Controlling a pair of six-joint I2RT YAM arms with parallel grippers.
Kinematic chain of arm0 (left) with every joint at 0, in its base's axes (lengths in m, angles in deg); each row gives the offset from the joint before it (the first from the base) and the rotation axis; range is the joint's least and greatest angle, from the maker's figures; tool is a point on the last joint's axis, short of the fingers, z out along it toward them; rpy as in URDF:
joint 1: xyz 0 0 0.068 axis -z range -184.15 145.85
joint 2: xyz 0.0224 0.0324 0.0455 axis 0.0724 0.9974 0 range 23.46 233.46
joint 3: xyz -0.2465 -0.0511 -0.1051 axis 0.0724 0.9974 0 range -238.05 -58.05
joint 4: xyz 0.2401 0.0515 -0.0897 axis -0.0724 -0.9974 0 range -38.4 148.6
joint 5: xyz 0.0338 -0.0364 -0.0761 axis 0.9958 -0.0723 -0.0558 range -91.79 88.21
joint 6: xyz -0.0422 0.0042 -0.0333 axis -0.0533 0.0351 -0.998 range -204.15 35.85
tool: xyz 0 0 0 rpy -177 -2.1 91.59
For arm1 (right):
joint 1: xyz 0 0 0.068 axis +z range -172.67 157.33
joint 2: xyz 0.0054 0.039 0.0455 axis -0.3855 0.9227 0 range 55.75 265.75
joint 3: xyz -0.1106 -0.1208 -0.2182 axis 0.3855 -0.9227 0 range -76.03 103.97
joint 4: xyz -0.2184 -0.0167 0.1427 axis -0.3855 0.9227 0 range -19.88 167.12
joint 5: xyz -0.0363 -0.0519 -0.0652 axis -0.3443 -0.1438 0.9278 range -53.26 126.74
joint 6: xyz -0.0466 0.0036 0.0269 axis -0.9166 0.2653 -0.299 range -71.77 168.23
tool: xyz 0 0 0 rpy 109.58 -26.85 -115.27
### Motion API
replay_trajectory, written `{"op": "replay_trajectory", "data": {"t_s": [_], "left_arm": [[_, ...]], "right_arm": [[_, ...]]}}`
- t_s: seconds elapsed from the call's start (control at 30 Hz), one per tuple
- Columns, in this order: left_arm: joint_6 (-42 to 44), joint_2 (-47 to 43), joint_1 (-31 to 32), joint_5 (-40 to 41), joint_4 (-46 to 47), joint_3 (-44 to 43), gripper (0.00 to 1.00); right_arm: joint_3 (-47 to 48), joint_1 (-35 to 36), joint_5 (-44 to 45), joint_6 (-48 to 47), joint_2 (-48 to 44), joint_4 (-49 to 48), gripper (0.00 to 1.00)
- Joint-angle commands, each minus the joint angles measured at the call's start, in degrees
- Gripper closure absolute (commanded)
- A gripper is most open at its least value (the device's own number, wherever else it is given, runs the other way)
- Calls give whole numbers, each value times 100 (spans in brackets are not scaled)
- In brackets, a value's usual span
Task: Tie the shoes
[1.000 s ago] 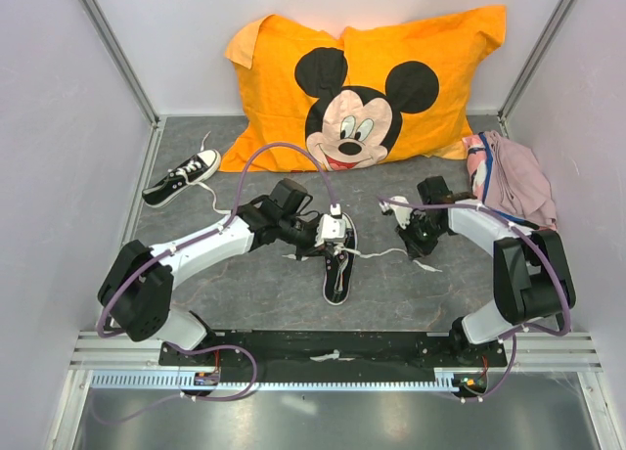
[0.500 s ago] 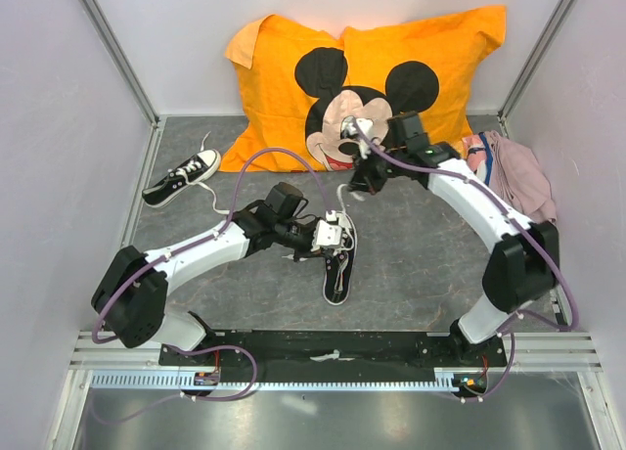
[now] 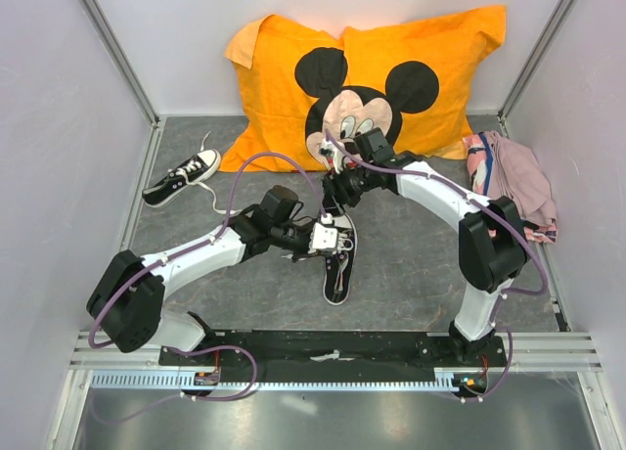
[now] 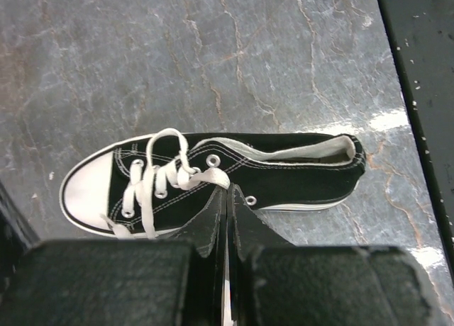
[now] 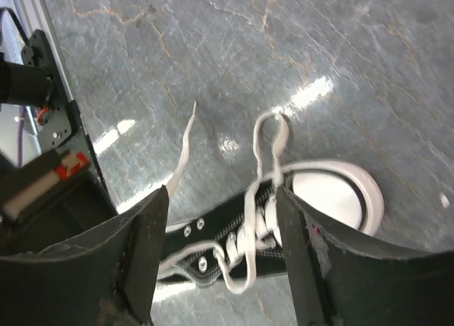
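Mid-desk [image 3: 411, 274], shoe [image 3: 337, 264] toe [image 5: 333, 198] toward pillow [image 3: 274, 59], left fingers [image 4: 227, 212] clenched on its lace [image 4: 210, 177], right fingers [image 3: 334, 190] spread just above the toe, second shoe [image 3: 182, 177] near left wall [image 3: 59, 127], bare grey desk rightward to pink cloth [image 3: 518, 176]

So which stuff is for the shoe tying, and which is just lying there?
For the job:
- middle shoe
- its white laces
- second shoe, far left
- left gripper, shut, pinching a lace
- right gripper, open

Just lying about:
- orange Mickey pillow
- pink cloth bundle
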Motion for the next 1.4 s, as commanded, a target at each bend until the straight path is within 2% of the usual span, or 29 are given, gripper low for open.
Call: {"op": "replay_trajectory", "data": {"t_s": [0.0, 0.2, 0.3, 0.53, 0.93, 1.13, 1.17, 1.23, 1.37], "left_arm": [[-98, -44, -52, -72, 413, -42, 99], [-186, 78, -104, -63, 668, -59, 99], [-230, 123, -113, -63, 791, -59, 98], [-169, 202, -113, -90, 817, -94, 98], [-177, 281, -113, -151, 870, -156, 99], [-160, 307, -113, -204, 897, -147, 99], [-160, 316, -113, -221, 905, -156, 98], [-169, 325, -113, -221, 905, -182, 98], [-177, 351, -113, -292, 914, -226, 99]], "right_arm": [[115, -507, -471, -227, -595, 718, 29], [-552, -772, -1059, -738, -1017, 1422, 33], [-939, -763, -1499, -536, -1088, 1300, 34], [-1283, -728, -1816, -175, -1036, 905, 35], [-1555, -350, -1562, 334, -965, 193, 42], [-1634, -324, -1456, 396, -930, 34, 49], [-1634, -324, -1447, 414, -904, 25, 54], [-1661, -306, -1412, 449, -904, -45, 56], [-1696, -280, -1306, 466, -869, -98, 55]]}}
